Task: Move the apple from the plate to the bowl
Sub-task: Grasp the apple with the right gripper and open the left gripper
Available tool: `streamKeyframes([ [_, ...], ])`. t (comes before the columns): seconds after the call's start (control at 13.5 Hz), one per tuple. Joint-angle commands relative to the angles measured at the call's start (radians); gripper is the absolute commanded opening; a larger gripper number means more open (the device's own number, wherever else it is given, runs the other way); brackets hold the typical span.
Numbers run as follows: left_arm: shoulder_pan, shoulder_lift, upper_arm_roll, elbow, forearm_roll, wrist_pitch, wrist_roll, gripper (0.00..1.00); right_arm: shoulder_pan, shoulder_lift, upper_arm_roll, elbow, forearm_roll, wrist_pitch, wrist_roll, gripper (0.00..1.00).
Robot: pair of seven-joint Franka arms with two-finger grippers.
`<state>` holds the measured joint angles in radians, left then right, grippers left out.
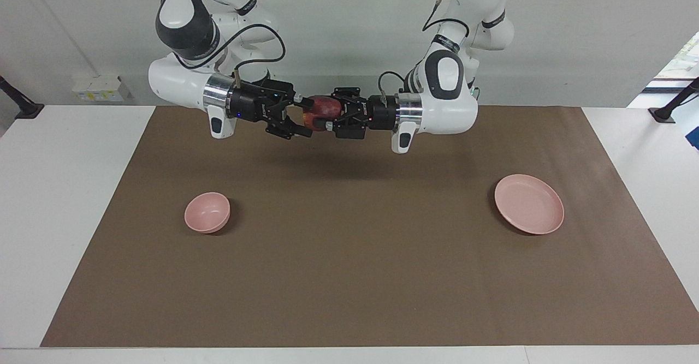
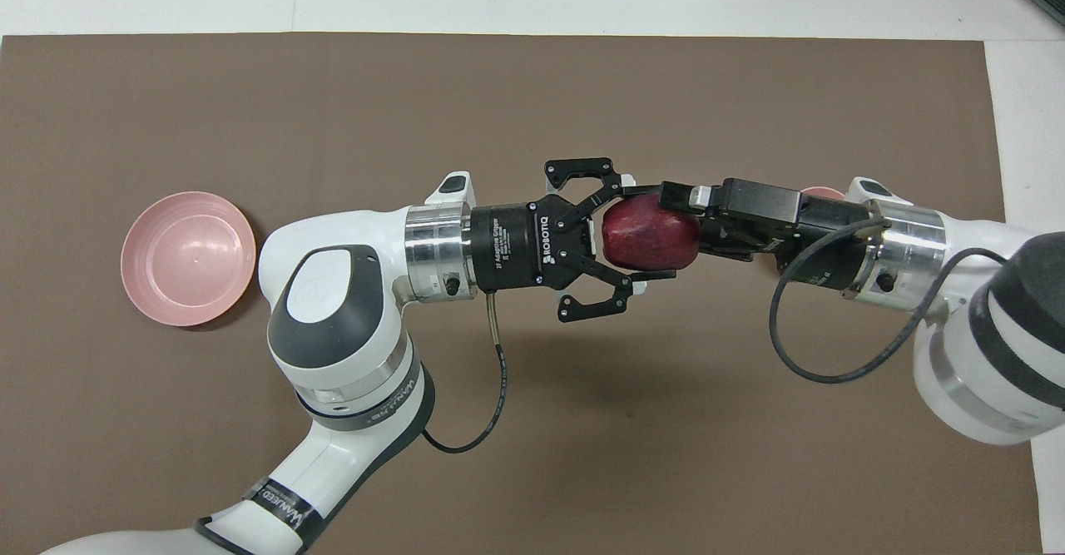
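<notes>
The dark red apple (image 1: 319, 108) (image 2: 651, 235) hangs in the air over the middle of the brown mat. My left gripper (image 1: 329, 116) (image 2: 637, 235) is shut on it, holding it out sideways. My right gripper (image 1: 300, 117) (image 2: 678, 215) has come in from the other end and meets the apple too. The pale pink plate (image 1: 528, 203) (image 2: 188, 257) lies bare toward the left arm's end. The small pink bowl (image 1: 207, 212) stands toward the right arm's end. In the overhead view only a sliver of the bowl (image 2: 821, 193) shows past the right wrist.
A brown mat (image 1: 349, 276) covers most of the white table (image 1: 54, 216). Both grippers stretch level above the mat's middle. A cable loops under each wrist.
</notes>
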<state>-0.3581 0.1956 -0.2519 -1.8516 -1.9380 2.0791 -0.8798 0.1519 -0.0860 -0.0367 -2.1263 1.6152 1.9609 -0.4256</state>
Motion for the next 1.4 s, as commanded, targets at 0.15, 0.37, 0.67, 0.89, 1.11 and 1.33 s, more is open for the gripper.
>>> streamKeyframes([
  [0.15, -0.005, -0.012, -0.029, -0.004, -0.025, 0.064, -0.010, 0.00, -0.009, -0.023, 0.001, -0.023, -0.023, -0.010, 0.026, 0.00],
  [0.37, -0.005, -0.012, -0.029, -0.001, -0.024, 0.065, -0.010, 0.00, -0.015, -0.003, -0.002, 0.002, -0.103, -0.007, 0.045, 0.00],
  [0.67, -0.005, -0.012, -0.029, 0.000, -0.024, 0.067, -0.008, 0.00, -0.074, 0.018, -0.002, 0.026, -0.220, -0.028, 0.047, 0.00],
  [0.89, -0.004, -0.013, -0.029, 0.005, -0.019, 0.069, -0.010, 0.99, -0.113, 0.025, -0.002, 0.035, -0.316, -0.049, 0.045, 0.00],
  [1.11, 0.001, -0.012, -0.032, 0.003, -0.019, 0.070, -0.010, 1.00, -0.140, 0.032, -0.003, 0.039, -0.392, -0.066, 0.036, 0.00],
  [1.33, 0.008, -0.013, -0.027, 0.000, -0.013, 0.072, -0.011, 1.00, -0.184, 0.074, -0.003, 0.098, -0.639, -0.066, 0.033, 0.00],
])
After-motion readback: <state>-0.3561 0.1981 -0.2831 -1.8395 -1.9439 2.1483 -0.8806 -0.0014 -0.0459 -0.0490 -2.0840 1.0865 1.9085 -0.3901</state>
